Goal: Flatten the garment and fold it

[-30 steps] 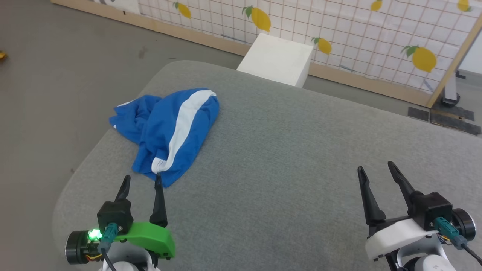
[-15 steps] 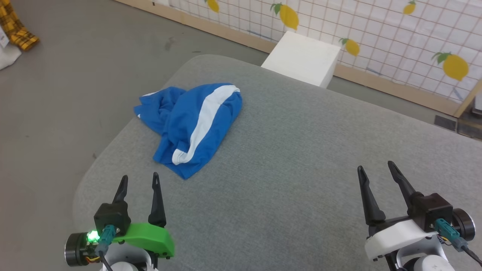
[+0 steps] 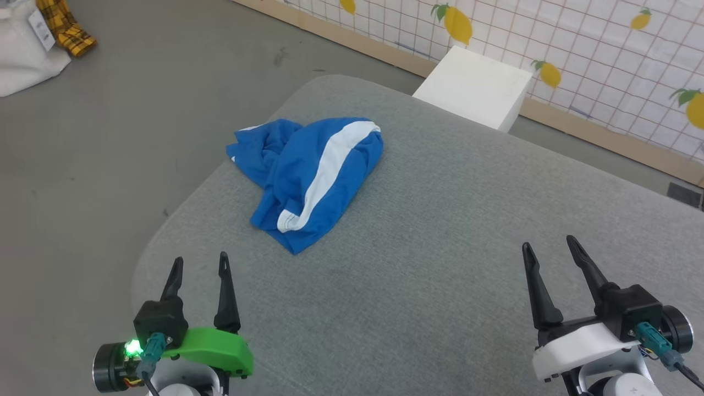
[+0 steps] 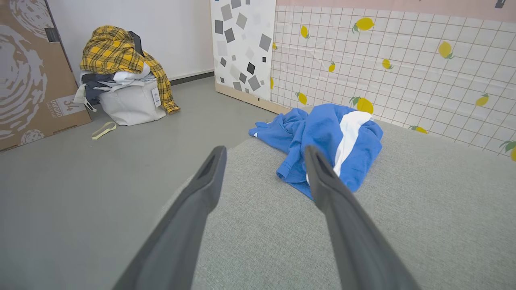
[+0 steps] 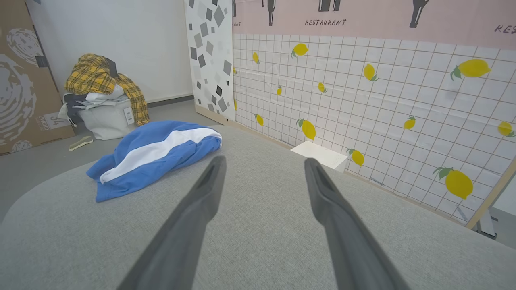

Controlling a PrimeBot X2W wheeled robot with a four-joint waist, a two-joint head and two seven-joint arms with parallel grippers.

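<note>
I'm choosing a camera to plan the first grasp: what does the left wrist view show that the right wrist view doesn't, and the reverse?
Left wrist view: the open left gripper, and the bunched folds of the blue shorts beside their white stripe.
Right wrist view: the open right gripper, the white box beyond the grey table, and the RESTAURANT banner.
Shared: the shorts lying crumpled and untouched, the yellow plaid shirt on a pile, and the lemon-tiled wall.

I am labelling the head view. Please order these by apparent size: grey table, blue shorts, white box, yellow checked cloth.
1. grey table
2. blue shorts
3. white box
4. yellow checked cloth, cut by the picture's edge and farther off, so its real size is unsure.
</note>
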